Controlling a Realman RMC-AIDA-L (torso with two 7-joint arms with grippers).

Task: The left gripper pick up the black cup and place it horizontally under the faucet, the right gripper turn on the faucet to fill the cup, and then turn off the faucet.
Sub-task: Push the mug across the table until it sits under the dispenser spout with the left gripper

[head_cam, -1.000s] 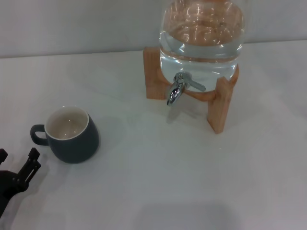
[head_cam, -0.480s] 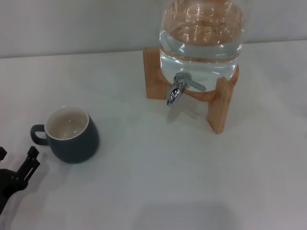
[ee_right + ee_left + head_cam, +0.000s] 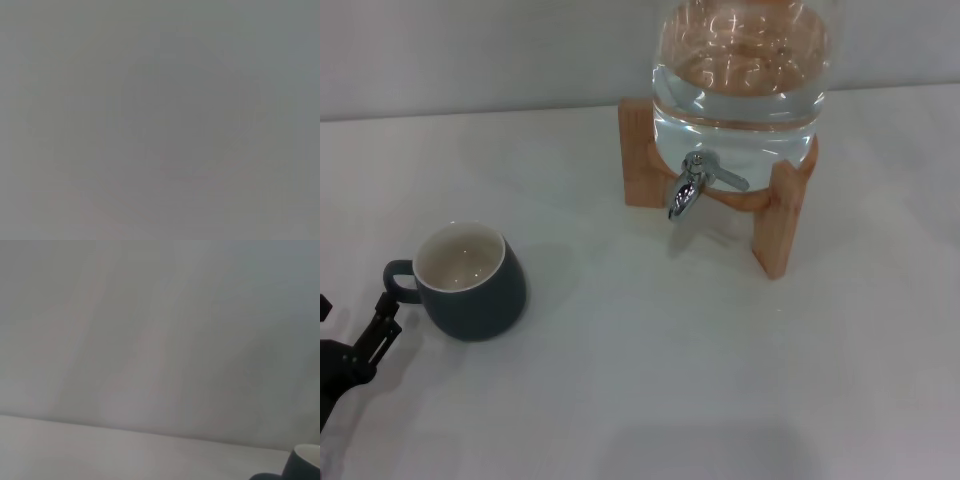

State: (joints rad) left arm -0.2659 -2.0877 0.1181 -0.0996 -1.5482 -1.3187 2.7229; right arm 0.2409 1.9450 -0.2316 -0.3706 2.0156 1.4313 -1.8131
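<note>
White tabletop [image 3: 650, 380] fills the head view, backed by a pale wall. On it the black cup [image 3: 470, 282] stands upright at the left, its cream inside showing and its loop handle [image 3: 400, 280] turned toward the robot's left. Just beside that handle, at the lower left edge, sits the left gripper [image 3: 350, 325]; 2 finger tips show with a gap between them, released and holding nothing, one tip close to the handle but not touching it. Well apart to the right, a glass water jar [image 3: 740, 70] rests on a wooden stand [image 3: 775, 225], and the faucet [image 3: 692, 185] juts from its front with the spout turned down.

From the left wrist, only the wall, a strip of table and the cup's dark edge appear.

From the right wrist, nothing but a plain grey field appears; the right gripper is unseen.
</note>
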